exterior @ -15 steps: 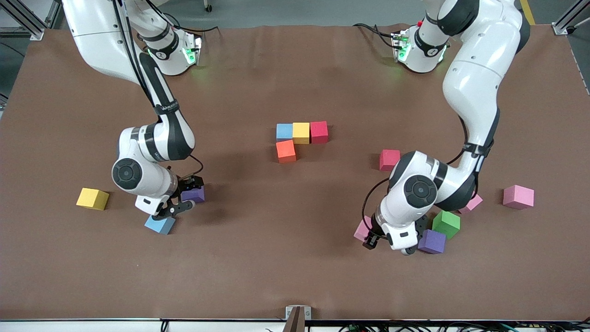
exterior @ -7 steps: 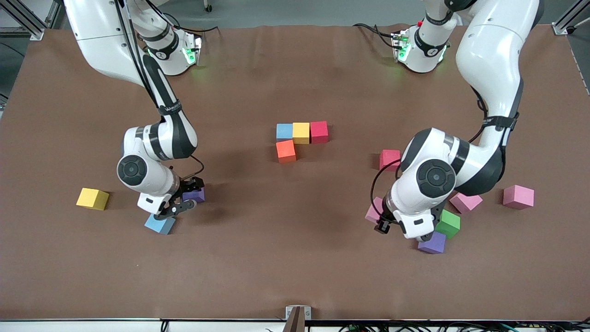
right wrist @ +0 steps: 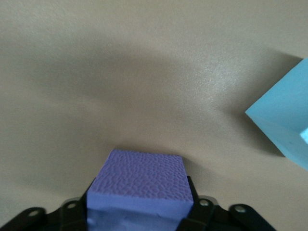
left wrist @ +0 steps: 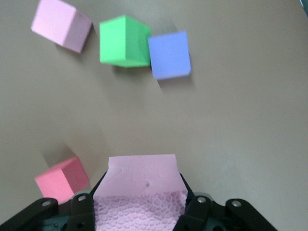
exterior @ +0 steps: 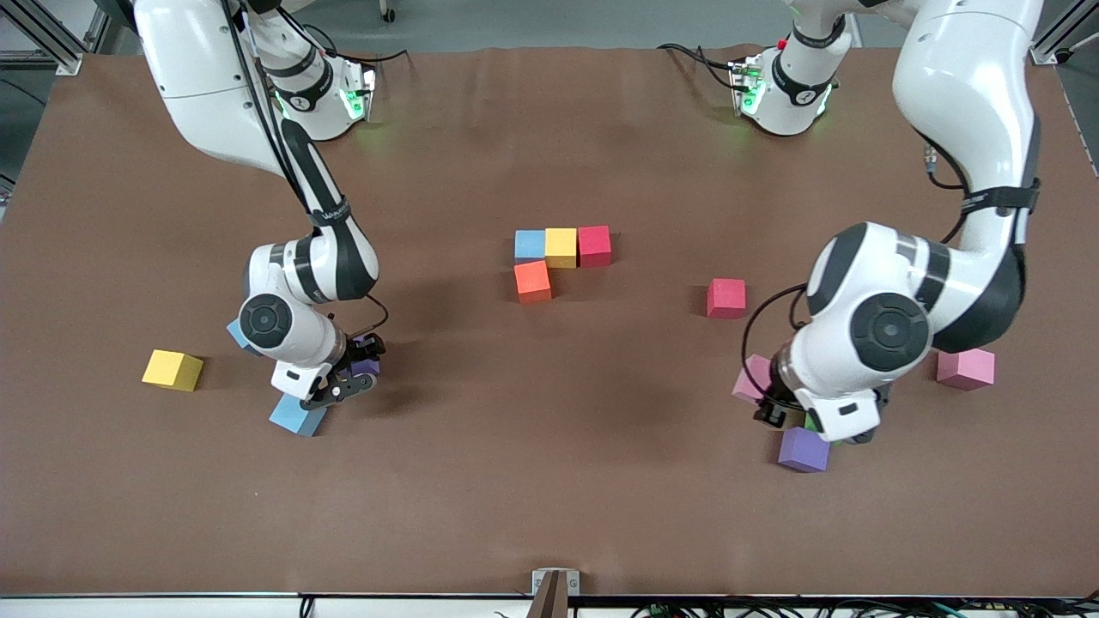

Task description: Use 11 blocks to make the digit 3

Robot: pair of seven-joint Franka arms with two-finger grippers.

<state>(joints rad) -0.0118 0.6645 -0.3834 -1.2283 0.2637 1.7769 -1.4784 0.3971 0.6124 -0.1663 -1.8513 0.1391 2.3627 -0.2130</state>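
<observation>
A row of blue (exterior: pixel 530 245), yellow (exterior: pixel 561 246) and red (exterior: pixel 594 245) blocks, with an orange block (exterior: pixel 532 281) touching it on the nearer side, stands mid-table as part of the digit 3. My left gripper (exterior: pixel 760 395) (left wrist: pixel 143 195) is shut on a pink block (exterior: pixel 749 378) (left wrist: pixel 140 175), raised over the table beside the purple (exterior: pixel 804 450) (left wrist: pixel 169 54) and green (exterior: pixel 813 422) (left wrist: pixel 124 41) blocks. My right gripper (exterior: pixel 354 376) (right wrist: pixel 140 195) is closing on another purple block (exterior: pixel 367 366) (right wrist: pixel 139 185), low at the table.
Loose blocks lie around: a red one (exterior: pixel 726 298) (left wrist: pixel 62 179), a pink one (exterior: pixel 966 367) (left wrist: pixel 60 24), a yellow one (exterior: pixel 173 370) and a blue one (exterior: pixel 297 416) (right wrist: pixel 286 127) next to the right gripper. Another blue block (exterior: pixel 235 331) peeks out by the right arm's wrist.
The left arm has risen with the pink block and carried it toward its own end of the table. The right gripper's fingers have come down around the purple block and are starting to close.
</observation>
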